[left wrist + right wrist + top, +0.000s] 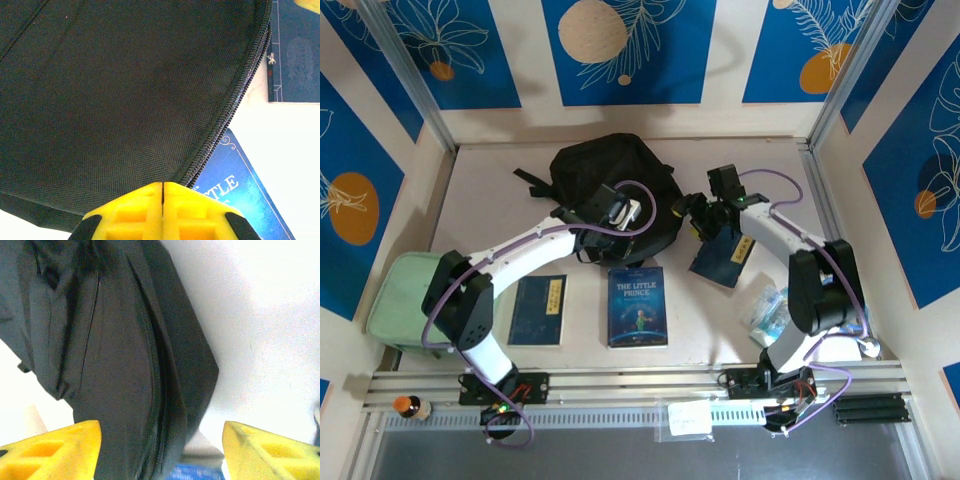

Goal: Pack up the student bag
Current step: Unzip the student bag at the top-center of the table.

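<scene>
Black fabric student bag [610, 170] is lying flat at the upper centre of the bench [485, 190], with both arms working at its near edge.

Left jaws are pressing fully together right at the zip [239, 102] on the bag's rim, likely going for the pull; whether they are pinching anything I cannot tell. Right jaws are gaping wide beside the bag's right flank, probably readying to steady it. Little Prince book [637, 307] and a dark blue book [538, 310] are lying unpacked lower in the frame, so the bag is seemingly needing opening first.
</scene>
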`<state>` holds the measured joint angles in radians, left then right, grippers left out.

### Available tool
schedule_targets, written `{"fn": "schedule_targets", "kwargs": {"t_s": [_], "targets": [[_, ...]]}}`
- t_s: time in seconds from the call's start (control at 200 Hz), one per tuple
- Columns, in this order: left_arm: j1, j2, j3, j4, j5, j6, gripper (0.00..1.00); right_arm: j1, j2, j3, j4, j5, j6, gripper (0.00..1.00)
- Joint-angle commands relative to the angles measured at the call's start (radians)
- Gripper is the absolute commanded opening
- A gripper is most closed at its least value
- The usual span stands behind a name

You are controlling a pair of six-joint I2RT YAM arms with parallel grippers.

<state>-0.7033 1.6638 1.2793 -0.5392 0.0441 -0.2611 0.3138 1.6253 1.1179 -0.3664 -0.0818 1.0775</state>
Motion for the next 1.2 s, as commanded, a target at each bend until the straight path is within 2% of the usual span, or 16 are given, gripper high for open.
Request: {"fn": "schedule_targets", "kwargs": {"t_s": [0.0,0.13,0.255,0.375,0.54,0.66,0.91,1.19], "targets": [[-0.005,-0.029,-0.001,-0.032,-0.013,-0.015,0.00,0.045,-0.050,-0.078,-0.014,-0.047,0.091,0.70],[-0.005,-0.037,-0.006,-0.064,-0.027,-0.010,0.00,0.103,-0.029,-0.103,0.068,-0.073,0.169,0.72],[-0.005,-0.050,-0.007,-0.091,-0.039,-0.005,0.00,0.133,0.031,-0.070,0.074,-0.054,0.199,0.71],[-0.005,-0.062,-0.021,-0.106,-0.044,-0.003,0.00,0.139,0.080,-0.026,0.053,-0.028,0.174,0.57],[-0.005,-0.070,-0.029,-0.159,-0.119,-0.009,0.00,0.134,0.087,-0.020,0.050,0.008,0.159,0.27],[-0.004,-0.072,-0.040,-0.200,-0.173,-0.007,0.00,0.134,0.072,-0.029,0.047,0.040,0.156,0.17],[-0.003,-0.070,-0.066,-0.248,-0.253,-0.001,0.00,0.134,0.068,-0.029,0.038,0.071,0.152,0.08],[0.002,-0.038,-0.047,-0.274,-0.300,0.005,0.00,0.130,0.049,-0.029,0.032,0.092,0.141,0.05]]}}
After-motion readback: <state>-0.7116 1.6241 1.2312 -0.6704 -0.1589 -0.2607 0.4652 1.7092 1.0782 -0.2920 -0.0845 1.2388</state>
